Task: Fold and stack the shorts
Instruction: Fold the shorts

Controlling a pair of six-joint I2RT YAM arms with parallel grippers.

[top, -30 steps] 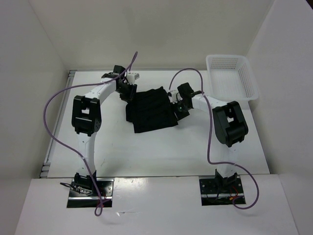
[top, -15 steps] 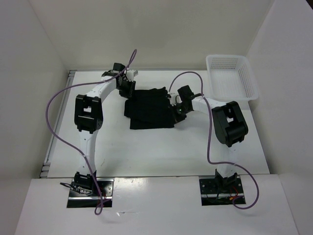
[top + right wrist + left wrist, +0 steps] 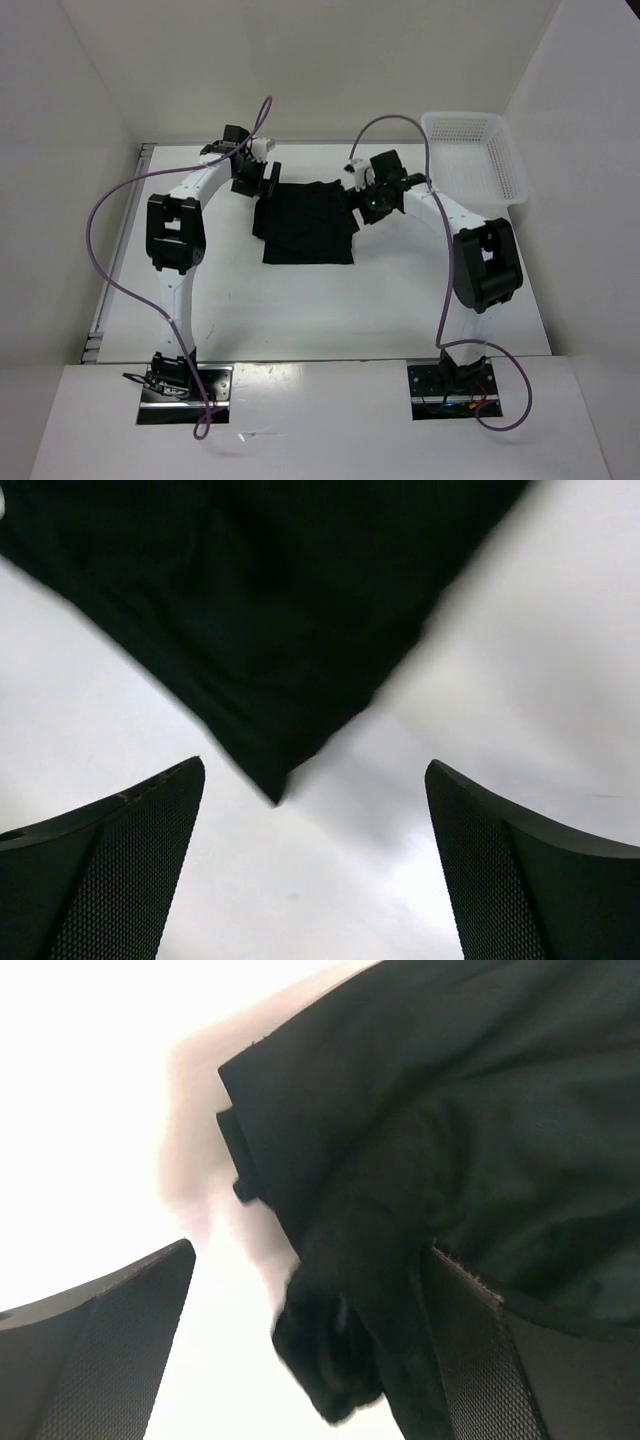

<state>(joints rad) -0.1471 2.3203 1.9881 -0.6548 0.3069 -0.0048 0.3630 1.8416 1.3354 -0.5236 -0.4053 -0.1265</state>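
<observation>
Now left tool (image 3: 266, 183), right tool (image 3: 362, 207) — at shorts' (image 3: 308, 225) edges.

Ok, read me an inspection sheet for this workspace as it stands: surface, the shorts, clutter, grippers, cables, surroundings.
Surface: white table, no marks seen.
Job's things: shorts, black, lying folded in a rough rectangle toward the far middle; held by neither arm.
Clutter: white mesh basket at the far right corner, nothing seen inside.
Grippers: left gripper open at the cloth's left edge, a fold of cloth bulging between its fingers; right gripper open, over a corner at the right edge.
Cables: purple cables, one looping from each arm, both off the cloth.
Surroundings: plain white walls on three sides; nothing else seen.
</observation>
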